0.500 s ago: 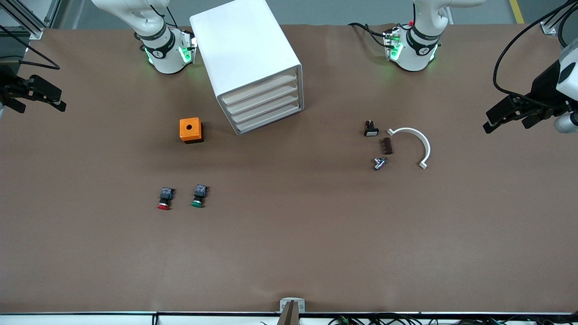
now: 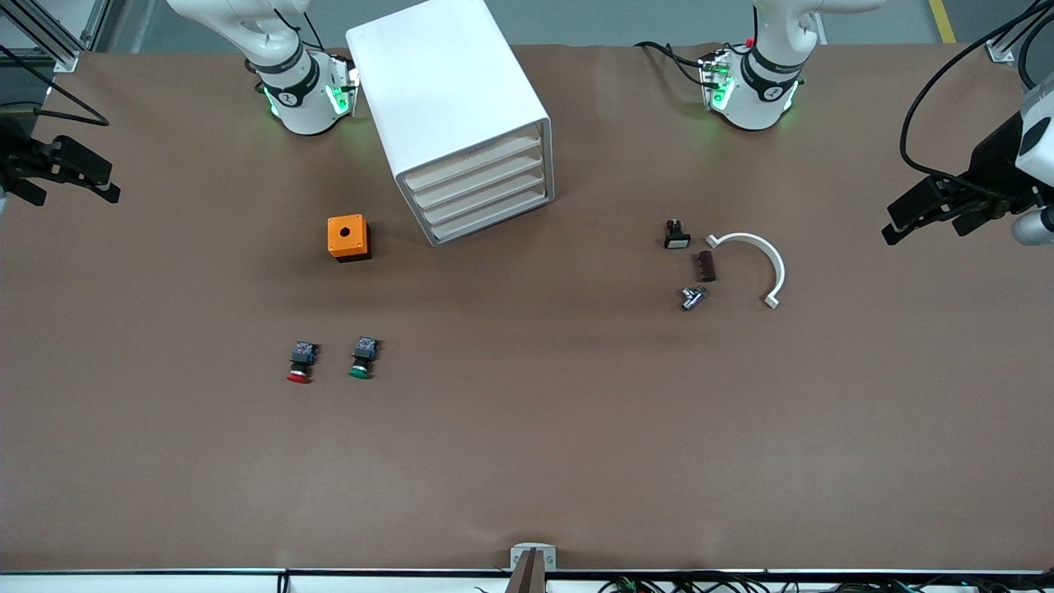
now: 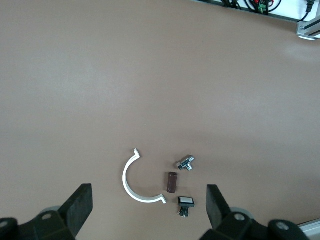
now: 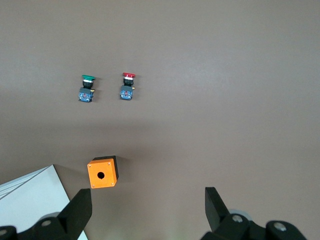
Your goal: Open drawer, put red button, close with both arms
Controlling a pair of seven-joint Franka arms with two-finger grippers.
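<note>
The white cabinet (image 2: 453, 107) stands near the robots' bases, its four drawers (image 2: 482, 193) all shut. The red button (image 2: 300, 362) lies on the table nearer the front camera, beside the green button (image 2: 361, 357); both also show in the right wrist view, the red button (image 4: 128, 85) and the green button (image 4: 87, 87). My right gripper (image 2: 99, 183) is open and empty, high over the right arm's end of the table. My left gripper (image 2: 922, 216) is open and empty, high over the left arm's end.
An orange box (image 2: 347, 237) with a round hole sits between the cabinet and the buttons. A white curved clip (image 2: 762, 259), a brown block (image 2: 706, 266), a small white-topped switch (image 2: 676, 235) and a metal fitting (image 2: 692, 297) lie toward the left arm's end.
Nothing has moved.
</note>
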